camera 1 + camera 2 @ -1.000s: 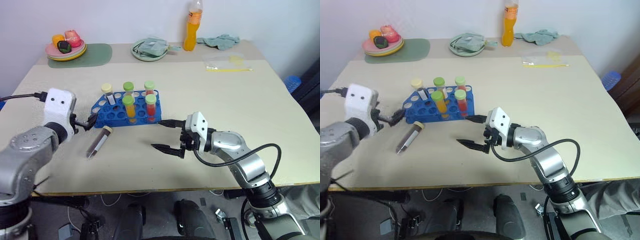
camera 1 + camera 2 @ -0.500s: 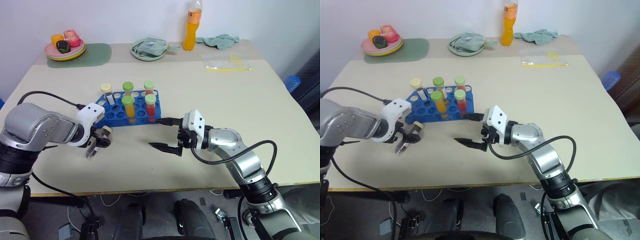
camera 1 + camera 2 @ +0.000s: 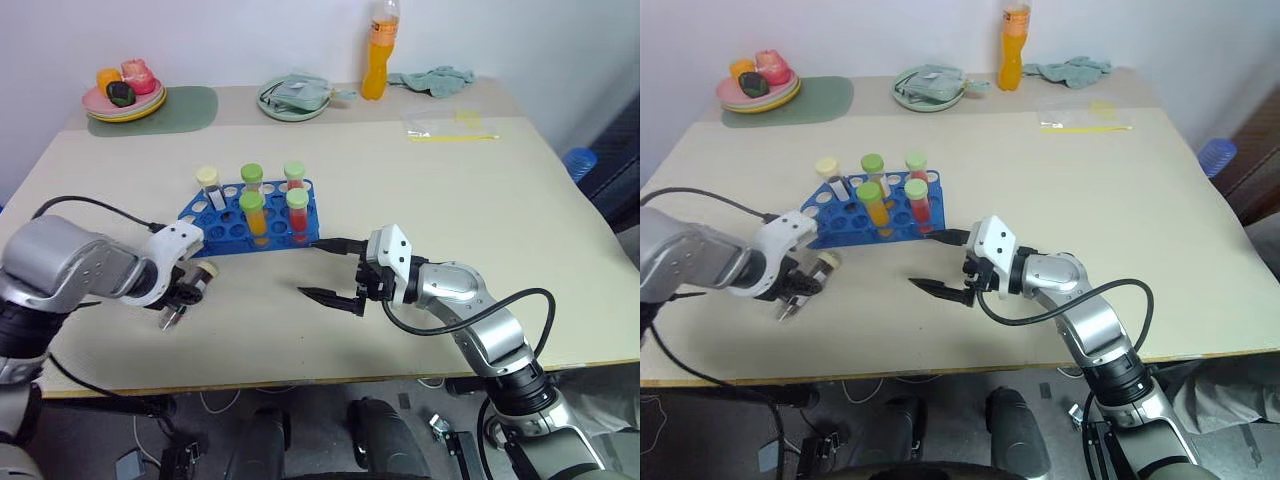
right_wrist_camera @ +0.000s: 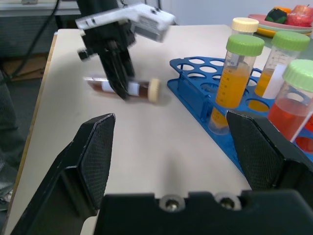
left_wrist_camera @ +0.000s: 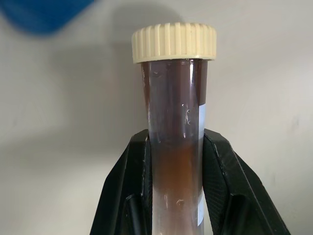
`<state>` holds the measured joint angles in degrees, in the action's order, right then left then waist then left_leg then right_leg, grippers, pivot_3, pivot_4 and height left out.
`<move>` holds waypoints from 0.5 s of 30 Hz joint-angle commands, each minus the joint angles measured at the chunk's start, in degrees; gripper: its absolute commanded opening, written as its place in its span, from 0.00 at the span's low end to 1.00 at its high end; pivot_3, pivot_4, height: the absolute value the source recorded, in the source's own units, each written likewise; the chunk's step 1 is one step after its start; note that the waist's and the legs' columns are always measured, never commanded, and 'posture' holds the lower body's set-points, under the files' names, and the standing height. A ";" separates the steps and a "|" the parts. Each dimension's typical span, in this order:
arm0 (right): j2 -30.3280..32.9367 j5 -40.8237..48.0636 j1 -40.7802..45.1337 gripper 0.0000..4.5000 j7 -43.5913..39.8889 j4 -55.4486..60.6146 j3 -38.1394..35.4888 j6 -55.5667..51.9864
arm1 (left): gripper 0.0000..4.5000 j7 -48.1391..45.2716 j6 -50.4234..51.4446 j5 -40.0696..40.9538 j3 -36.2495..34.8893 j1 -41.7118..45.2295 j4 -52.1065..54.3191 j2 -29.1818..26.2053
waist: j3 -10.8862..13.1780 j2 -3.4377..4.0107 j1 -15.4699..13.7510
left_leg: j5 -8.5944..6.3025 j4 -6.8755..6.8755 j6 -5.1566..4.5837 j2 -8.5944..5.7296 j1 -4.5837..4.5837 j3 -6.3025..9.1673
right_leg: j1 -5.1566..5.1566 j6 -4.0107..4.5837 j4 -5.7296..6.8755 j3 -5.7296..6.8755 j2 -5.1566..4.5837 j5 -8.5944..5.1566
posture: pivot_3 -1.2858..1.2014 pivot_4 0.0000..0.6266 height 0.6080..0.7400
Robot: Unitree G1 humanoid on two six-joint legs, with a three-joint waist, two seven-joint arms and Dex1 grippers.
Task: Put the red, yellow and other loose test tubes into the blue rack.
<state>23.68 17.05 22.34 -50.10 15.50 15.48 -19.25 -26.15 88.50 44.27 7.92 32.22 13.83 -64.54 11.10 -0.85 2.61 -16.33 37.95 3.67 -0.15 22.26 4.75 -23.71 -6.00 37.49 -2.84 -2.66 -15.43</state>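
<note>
Left tool (image 5: 173, 161) clamping brown tube (image 5: 174, 147), cream cap (image 5: 174, 42)

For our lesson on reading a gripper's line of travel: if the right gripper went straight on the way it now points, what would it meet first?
Probably the brown tube lying on the table, clamped by the left gripper. The open right gripper points across at it; the blue rack sits beside that line. Depth is uncertain.
</note>
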 commanded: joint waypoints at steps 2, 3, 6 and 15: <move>-0.11 0.46 0.91 0.89 -0.97 1.19 -0.12 0.93 | 0.17 -3.47 -16.40 -4.28 -15.72 -12.16 8.12 -1.69 | 0.00 0.00 -0.11 | 0.00 -0.02 0.00 0.03 0.02 -0.05 | -0.08 0.01 0.02 -0.04 -0.01 0.00 | 0.52 0.24 1.00; -0.17 0.46 1.05 0.89 -1.15 1.01 -0.12 1.01 | 0.17 -5.08 -25.03 -6.39 -19.97 -15.99 10.37 0.78 | 0.00 0.00 -0.24 | 0.00 -0.03 0.00 0.04 0.06 -0.06 | -0.10 0.02 0.02 -0.04 -0.04 -0.01 | 0.52 0.24 1.00; -0.38 0.48 1.51 0.89 -1.70 0.40 -0.05 1.18 | 0.17 -2.34 -43.37 -10.28 -30.88 -21.55 14.46 12.28 | -0.03 -0.04 -1.24 | 0.00 -0.02 0.01 0.01 0.10 -0.10 | -0.10 0.02 -0.06 -0.03 -0.19 0.00 | 0.52 0.24 1.00; -2.14 0.10 2.65 0.89 -1.55 -1.18 0.60 0.77 | 0.17 21.34 -70.83 -30.69 -24.21 -16.97 9.26 40.75 | -0.11 -0.10 -1.98 | 0.00 0.08 0.00 -0.06 0.01 -0.06 | 0.15 -0.02 -0.23 0.03 -0.15 0.11 | 0.52 0.24 1.00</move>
<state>22.09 17.01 23.93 -51.88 13.28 15.93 -18.83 -7.69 23.63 18.47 -18.88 15.37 24.04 -25.23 10.99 -0.96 0.63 -16.34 38.03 3.67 -0.21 22.28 4.70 -23.56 -6.03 37.26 -2.80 -2.80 -15.32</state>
